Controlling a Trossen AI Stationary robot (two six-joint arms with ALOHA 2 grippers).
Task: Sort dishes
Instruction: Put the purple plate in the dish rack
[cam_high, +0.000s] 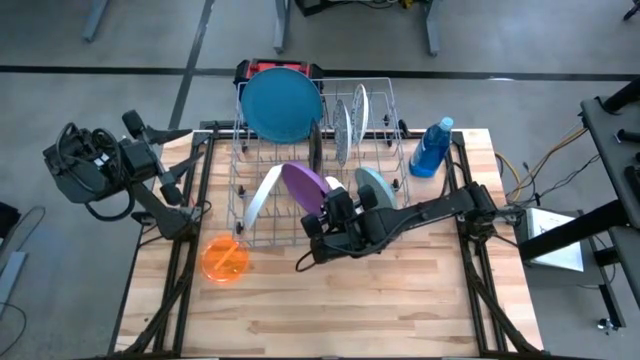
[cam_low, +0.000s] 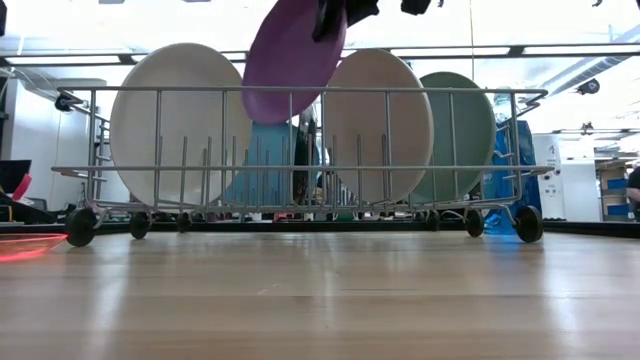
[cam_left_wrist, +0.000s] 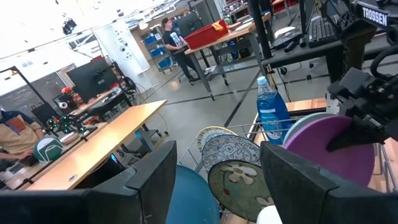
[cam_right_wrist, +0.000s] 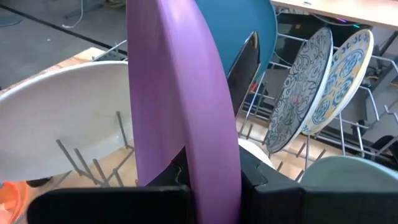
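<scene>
Here, wooden table (cam_high: 330, 300), wire rack (cam_high: 390, 95), open workshop behind, right gripper (cam_high: 325, 212) clamped on purple plate (cam_high: 303, 183), left gripper (cam_left_wrist: 217, 168) spread, empty.

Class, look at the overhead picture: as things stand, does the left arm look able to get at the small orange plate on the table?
Probably yes: the orange plate lies outside the wire rack on bare table, and the left gripper is open.

Right gripper (cam_high: 322, 207) holds purple plate (cam_high: 303, 184) over wire rack (cam_high: 390, 95).
</scene>
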